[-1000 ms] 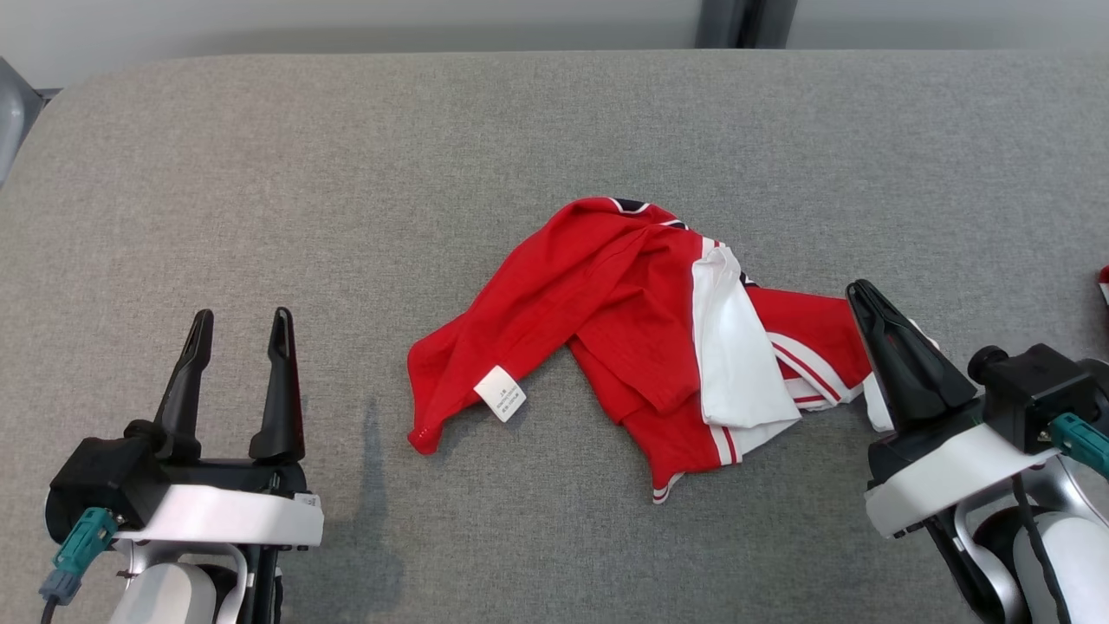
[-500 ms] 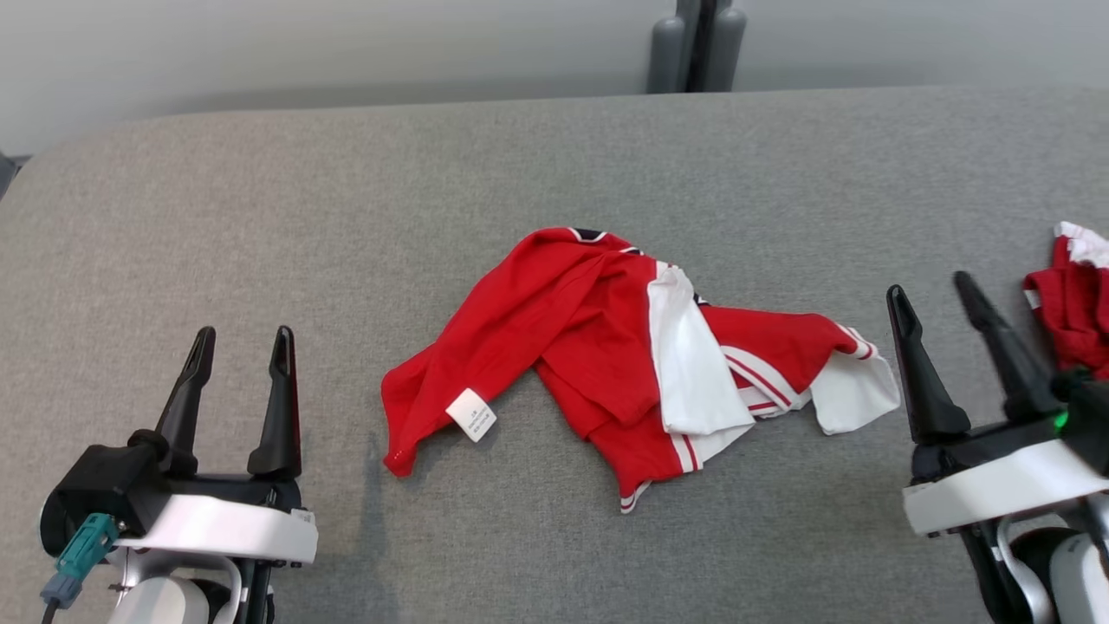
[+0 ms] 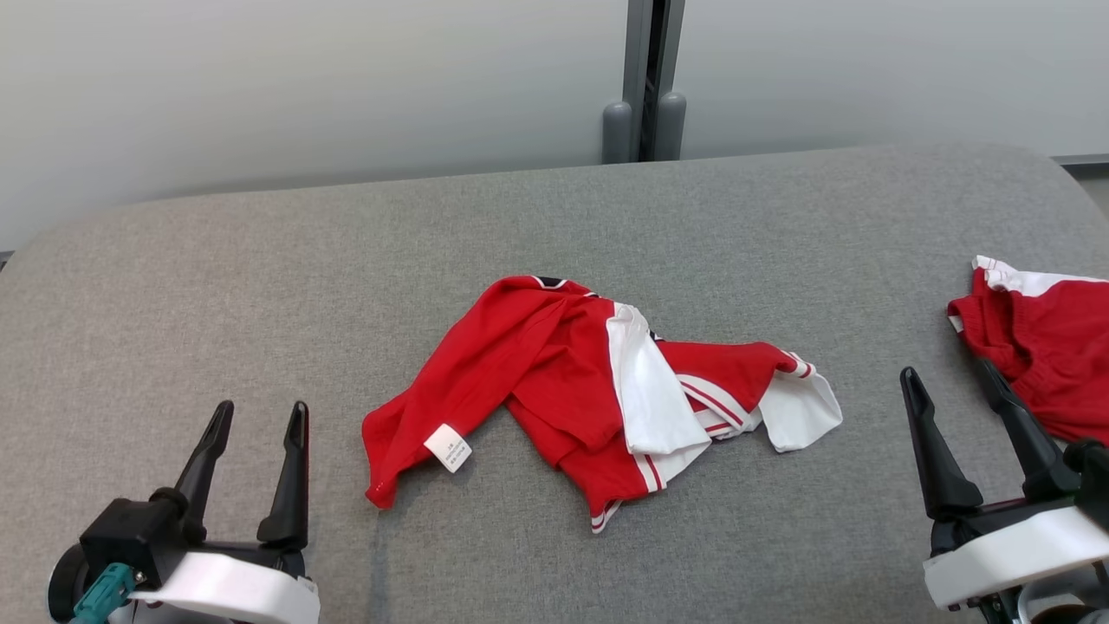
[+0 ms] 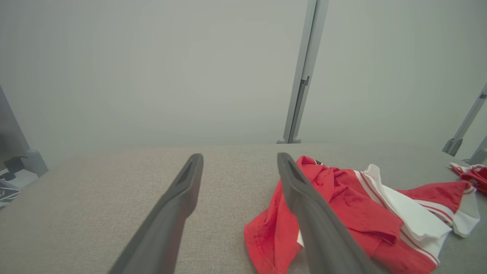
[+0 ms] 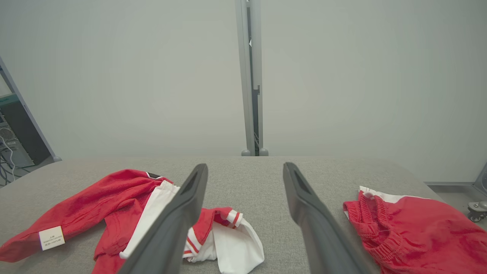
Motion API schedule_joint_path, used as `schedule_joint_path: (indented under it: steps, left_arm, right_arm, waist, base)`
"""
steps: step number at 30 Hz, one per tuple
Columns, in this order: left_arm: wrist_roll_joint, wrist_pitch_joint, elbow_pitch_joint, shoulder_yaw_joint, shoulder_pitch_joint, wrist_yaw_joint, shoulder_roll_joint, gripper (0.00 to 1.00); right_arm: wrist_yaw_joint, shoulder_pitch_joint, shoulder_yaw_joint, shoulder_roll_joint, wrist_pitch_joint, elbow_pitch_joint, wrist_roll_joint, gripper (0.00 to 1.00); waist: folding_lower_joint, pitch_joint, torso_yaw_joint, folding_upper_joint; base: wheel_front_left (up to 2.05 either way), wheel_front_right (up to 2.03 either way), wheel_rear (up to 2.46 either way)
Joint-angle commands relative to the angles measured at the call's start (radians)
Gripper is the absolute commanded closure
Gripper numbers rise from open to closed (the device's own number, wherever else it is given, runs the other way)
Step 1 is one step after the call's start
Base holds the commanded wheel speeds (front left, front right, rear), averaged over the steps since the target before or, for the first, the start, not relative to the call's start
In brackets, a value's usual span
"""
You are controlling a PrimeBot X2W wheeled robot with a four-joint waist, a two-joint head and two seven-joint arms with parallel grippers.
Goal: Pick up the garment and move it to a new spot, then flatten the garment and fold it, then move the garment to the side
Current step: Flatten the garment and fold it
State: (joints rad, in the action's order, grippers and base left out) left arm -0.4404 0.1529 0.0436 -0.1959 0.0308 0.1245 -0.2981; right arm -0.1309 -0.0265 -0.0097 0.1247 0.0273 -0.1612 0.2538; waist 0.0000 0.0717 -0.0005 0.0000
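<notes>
- Position: the garment (image 3: 554, 373) lies crumpled near the middle of the grey tabletop (image 3: 260, 260), in no grip. It is bunched in several layers, with one white sleeve (image 3: 645, 390) folded across the red body.
- Left gripper (image 3: 263, 407): the jaws stand parted and hold nothing. It hovers near the garment's left end without touching it. In the left wrist view the cloth (image 4: 342, 205) sits mostly to the right of the fingers, with part of it showing between them.
- Right gripper (image 3: 944, 371): the jaws are parted about as wide and are also empty. It sits between the garment and a second red piece (image 3: 1040, 347) at the right edge of the tabletop.
- Finding: no grasp has been made. In my judgement the step in hand is taking hold of the garment, and flattening and folding are yet to come.
- Recommendation: take two points well apart. Use the left jaws on the red edge near the care label (image 3: 448, 448) and the right jaws on the outer white sleeve (image 3: 801, 407).
- Pinch a single layer if you can, because stacked folds will likely drag out unevenly when the cloth is spread.
- Risk: the right gripper is near the second red piece, so approach inward and keep clear of it.
</notes>
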Motion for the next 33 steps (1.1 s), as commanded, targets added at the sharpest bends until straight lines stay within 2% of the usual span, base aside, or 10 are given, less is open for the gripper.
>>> schedule_joint_path:
  steps: [1, 8, 27, 30, 33]
  left_arm:
    - [-0.005, -0.003, 0.004, 0.002, 0.015, 0.008, -0.006, 0.0]
    - [-0.018, -0.012, 0.011, 0.014, 0.048, 0.025, -0.011, 0.0]
    - [-0.027, -0.012, 0.003, 0.013, 0.028, 0.029, -0.023, 0.0]
    - [-0.027, -0.013, 0.006, 0.009, 0.017, 0.029, -0.022, 0.0]
    - [-0.025, -0.013, 0.012, 0.006, 0.003, 0.025, -0.023, 0.0]
  right_arm:
    - [0.0, -0.014, -0.003, -0.001, 0.006, -0.009, 0.002, 0.0]
    - [0.0, -0.039, -0.002, -0.005, 0.023, -0.025, 0.005, 0.0]
    - [0.0, -0.028, 0.013, -0.002, 0.018, -0.003, 0.009, 0.0]
    - [0.0, -0.013, 0.03, 0.014, 0.031, -0.004, -0.003, 0.0]
    - [0.0, 0.02, 0.096, 0.055, 0.064, 0.006, -0.034, 0.0]
  waist:
    - [0.0, -0.011, -0.004, 0.0]
    - [0.0, -0.027, -0.003, 0.0]
    - [0.0, -0.029, 0.013, 0.0]
    - [0.0, -0.024, 0.024, 0.0]
    - [0.0, -0.005, 0.041, 0.0]
  base:
    - [0.0, 0.0, 0.0]
    - [0.0, 0.0, 0.0]
    - [0.0, 0.0, 0.0]
    - [0.0, 0.0, 0.0]
    - [0.0, 0.0, 0.0]
